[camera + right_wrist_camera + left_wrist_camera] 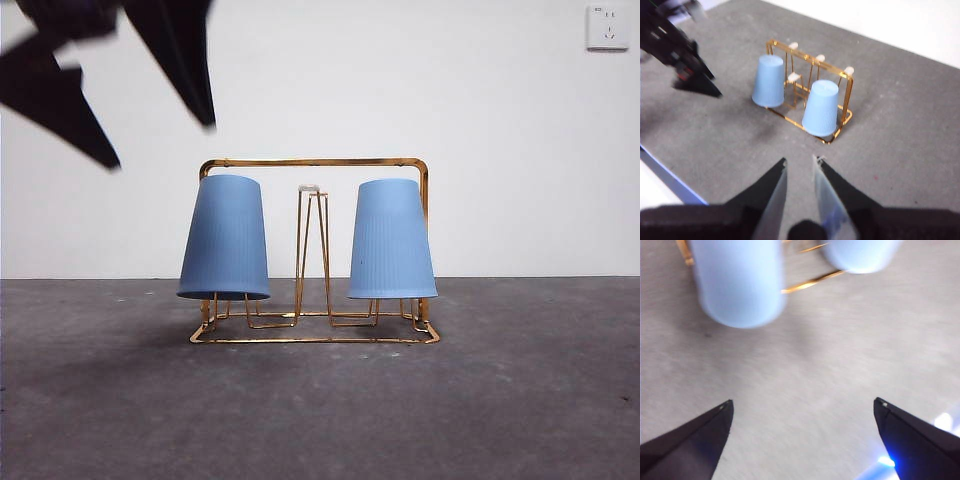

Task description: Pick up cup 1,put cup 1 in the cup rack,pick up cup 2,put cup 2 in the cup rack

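Right now I am seeing 2 blue cups sitting upside down on the cup rack [315, 162], each one slipped over an upright prong. From the front, the left-hand cup [224, 238] is leaning a little outward and the right-hand cup [391, 240] is standing nearly straight, with a bare white-tipped prong [309, 189] rising between them. The rack is resting on the grey counter [320, 410], in front of a white wall [320, 80] carrying a socket [608, 27] near the top corner.

I am watching the left end effector [804, 402] hanging above the counter near the rack with its jaws spread wide and nothing between them; in the front view it is showing as dark shapes at the upper left corner. The right end effector [800, 159] is hovering well back from the rack, its jaws nearly together with only a narrow gap, gripping nothing.
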Controlling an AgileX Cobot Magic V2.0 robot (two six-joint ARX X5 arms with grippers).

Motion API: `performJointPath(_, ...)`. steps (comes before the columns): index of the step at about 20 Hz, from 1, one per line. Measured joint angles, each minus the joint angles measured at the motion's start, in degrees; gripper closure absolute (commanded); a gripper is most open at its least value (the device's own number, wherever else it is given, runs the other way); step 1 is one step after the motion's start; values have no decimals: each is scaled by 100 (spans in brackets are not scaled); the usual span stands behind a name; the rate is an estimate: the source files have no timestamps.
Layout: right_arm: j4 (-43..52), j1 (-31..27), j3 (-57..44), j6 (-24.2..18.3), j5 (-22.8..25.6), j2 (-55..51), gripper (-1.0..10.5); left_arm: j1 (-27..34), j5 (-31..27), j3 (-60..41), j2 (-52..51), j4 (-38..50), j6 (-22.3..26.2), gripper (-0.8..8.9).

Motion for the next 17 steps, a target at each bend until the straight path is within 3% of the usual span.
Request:
performJointPath(6, -560, 0, 0, 0, 0, 164, 854, -223, 136, 0, -1088, -275, -90, 808)
performJointPath(10, -748, 0, 0, 37, -7, 337, 957, -361, 140, 0, -1773, -313, -173, 822)
performJointPath(17, -748, 0, 0, 354, -107, 542, 943, -407, 153, 0, -2599, -321, -295, 817)
